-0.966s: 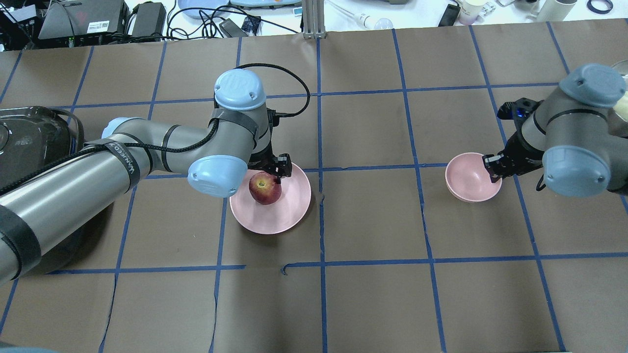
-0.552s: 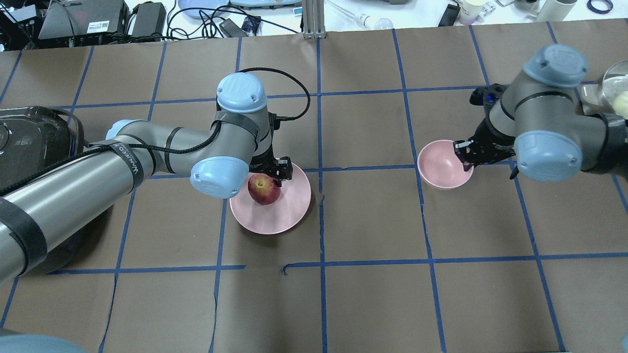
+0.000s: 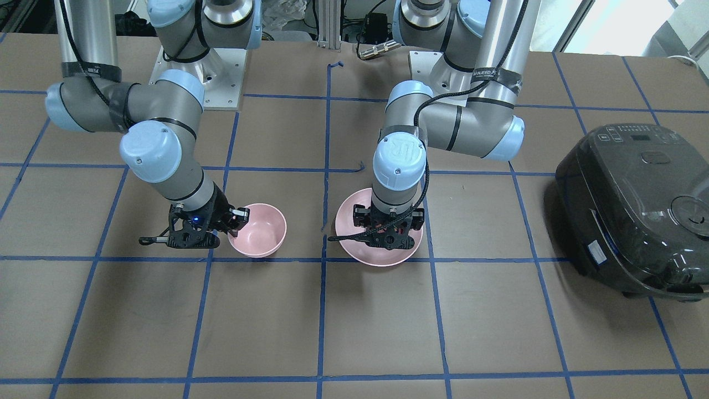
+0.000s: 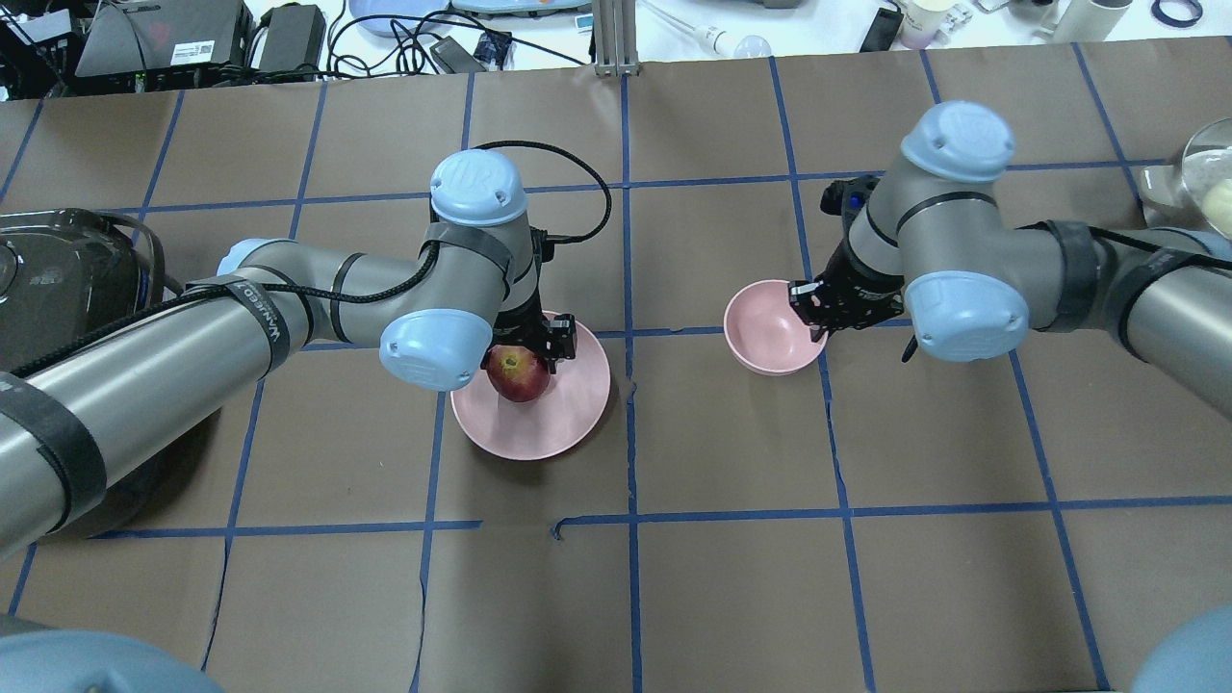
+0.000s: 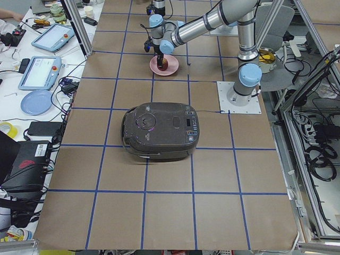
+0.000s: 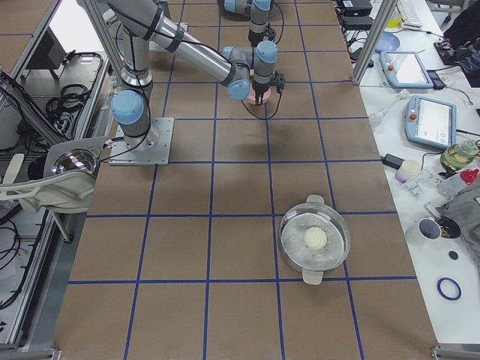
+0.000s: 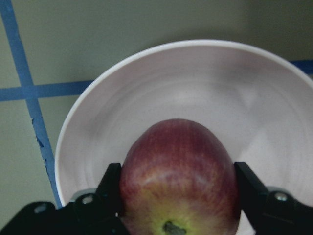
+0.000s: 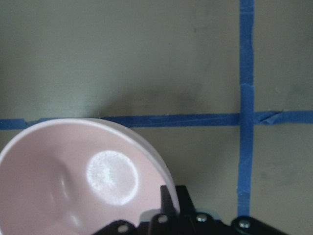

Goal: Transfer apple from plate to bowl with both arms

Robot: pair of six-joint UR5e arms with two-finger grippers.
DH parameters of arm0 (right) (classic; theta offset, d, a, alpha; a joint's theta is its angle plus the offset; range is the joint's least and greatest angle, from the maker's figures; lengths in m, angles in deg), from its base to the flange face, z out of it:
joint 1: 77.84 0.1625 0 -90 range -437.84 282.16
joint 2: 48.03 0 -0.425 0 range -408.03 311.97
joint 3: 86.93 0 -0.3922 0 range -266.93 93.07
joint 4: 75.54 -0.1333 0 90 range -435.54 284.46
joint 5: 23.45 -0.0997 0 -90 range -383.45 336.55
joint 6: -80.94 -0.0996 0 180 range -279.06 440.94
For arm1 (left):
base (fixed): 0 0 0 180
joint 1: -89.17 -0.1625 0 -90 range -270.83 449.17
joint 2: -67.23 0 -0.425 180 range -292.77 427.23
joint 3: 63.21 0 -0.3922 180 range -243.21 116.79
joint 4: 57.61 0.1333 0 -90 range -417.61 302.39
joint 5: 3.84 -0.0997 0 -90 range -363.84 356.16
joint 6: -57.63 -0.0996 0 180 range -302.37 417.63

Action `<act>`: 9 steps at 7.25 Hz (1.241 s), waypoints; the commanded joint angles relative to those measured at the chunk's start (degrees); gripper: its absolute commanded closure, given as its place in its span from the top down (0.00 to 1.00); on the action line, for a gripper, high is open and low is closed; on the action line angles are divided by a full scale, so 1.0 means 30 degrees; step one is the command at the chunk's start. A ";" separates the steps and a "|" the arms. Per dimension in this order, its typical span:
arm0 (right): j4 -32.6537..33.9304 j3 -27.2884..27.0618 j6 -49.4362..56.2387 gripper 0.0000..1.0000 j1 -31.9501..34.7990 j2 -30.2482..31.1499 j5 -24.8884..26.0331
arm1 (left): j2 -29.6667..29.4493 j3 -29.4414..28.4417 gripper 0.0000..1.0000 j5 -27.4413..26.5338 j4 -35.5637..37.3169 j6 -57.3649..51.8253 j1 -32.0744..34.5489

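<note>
The red apple (image 4: 518, 375) sits on the pale pink plate (image 4: 570, 414) left of the table's middle. My left gripper (image 4: 525, 354) is down over it. In the left wrist view its two black fingers (image 7: 111, 185) press against both sides of the apple (image 7: 178, 161), which still rests on the plate (image 7: 195, 83). My right gripper (image 4: 807, 310) is shut on the right rim of the small pink bowl (image 4: 765, 332) and holds it one grid square to the right of the plate. The right wrist view shows the bowl (image 8: 63, 181) empty, its rim clamped.
A black rice cooker (image 4: 58, 279) stands at the table's left end behind my left arm. A steel pot with a glass lid (image 6: 315, 240) stands at the right end. Cables and devices lie on the white bench (image 4: 404, 29) beyond the far edge.
My right arm has carried the bowl to the left, towards the plate. My left gripper has come down lower around the apple, which stays on the plate.
</note>
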 commanded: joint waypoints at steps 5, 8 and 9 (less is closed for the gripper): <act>-0.5489 0.4473 0.0201 1.00 -0.0454 0.1696 0.3231 | 0.1434 -0.1771 0.12 0.1470 -0.1596 0.0647 0.0150; -1.3150 1.0808 0.0172 1.00 -0.0457 0.3512 0.3945 | 0.2199 -0.2306 0.08 0.3587 -0.1904 0.3920 0.1549; -1.2988 1.0705 0.0027 1.00 -0.0282 0.4127 0.3829 | 0.1995 -0.2713 0.08 0.3557 -0.1611 0.5006 0.2456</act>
